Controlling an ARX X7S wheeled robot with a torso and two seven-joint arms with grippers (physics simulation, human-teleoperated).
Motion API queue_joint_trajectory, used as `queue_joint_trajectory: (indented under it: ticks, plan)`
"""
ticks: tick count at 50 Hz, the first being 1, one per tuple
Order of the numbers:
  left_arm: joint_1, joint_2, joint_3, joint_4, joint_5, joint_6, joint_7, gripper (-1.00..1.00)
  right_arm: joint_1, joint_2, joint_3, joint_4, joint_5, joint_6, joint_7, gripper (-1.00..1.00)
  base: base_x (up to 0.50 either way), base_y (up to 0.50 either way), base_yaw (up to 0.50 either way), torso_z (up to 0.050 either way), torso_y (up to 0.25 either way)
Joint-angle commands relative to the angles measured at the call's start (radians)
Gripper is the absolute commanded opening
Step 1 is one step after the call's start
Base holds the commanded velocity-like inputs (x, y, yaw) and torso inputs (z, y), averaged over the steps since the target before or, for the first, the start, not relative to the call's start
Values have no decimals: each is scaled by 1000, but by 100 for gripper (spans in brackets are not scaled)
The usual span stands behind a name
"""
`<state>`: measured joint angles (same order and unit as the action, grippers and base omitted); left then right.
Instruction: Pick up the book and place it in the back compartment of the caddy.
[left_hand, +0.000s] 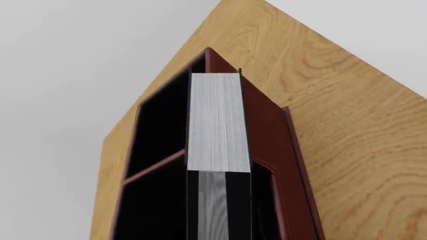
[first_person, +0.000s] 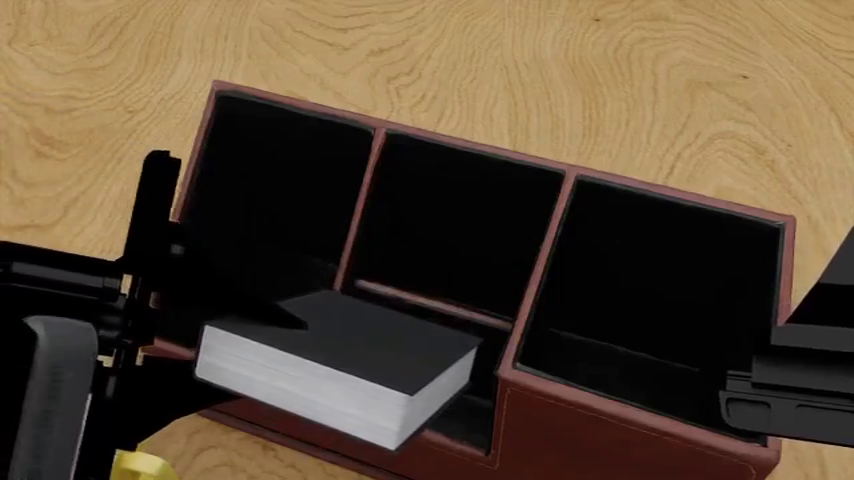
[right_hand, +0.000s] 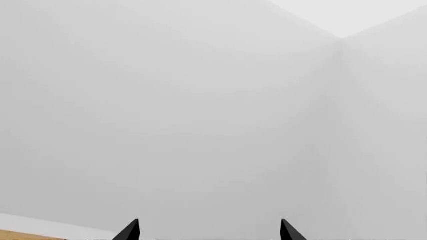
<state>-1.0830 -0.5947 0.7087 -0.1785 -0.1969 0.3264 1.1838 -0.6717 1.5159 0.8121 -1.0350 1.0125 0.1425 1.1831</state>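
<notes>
Nearest the robot in the head view, the left end effector (first_person: 200, 335) held the book (first_person: 334, 365) by its left end, its black fingers closed on it; the book lay flat in the air, black cover up and white page edges facing the robot. It hung over the near, low end of the caddy (first_person: 641, 425), above the left and middle columns and just short of the cross divider (first_person: 427, 303). A small yellow thing (first_person: 134, 467) showed at the bottom edge below the arm. At the right edge the right end effector (first_person: 801, 390) sat beside the caddy's right corner; in the right wrist view its two finger tips (right_hand: 128, 231) stood well apart, with nothing between them, facing a pale wall. Farther off, the caddy's black cells ran away from the robot to its taller far wall. In the left wrist view the book's (left_hand: 215, 122) page edges covered the middle of the caddy (left_hand: 270, 135). Beyond and around lay the wooden surface (first_person: 561, 70).
</notes>
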Motion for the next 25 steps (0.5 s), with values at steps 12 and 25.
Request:
queue_joint_trajectory:
  ticks: [12, 25]
  plan:
    - [-41, 99, 18, -210, -2, 110, 20, -100, 25, -11, -55, 17, -24, -10, -8, 100, 0, 0, 0, 0, 2]
    - [-62, 133, 43, -312, 1, 117, 50, -100, 40, -43, -79, 13, -40, 1, -21, 100, 0, 0, 0, 1, 1]
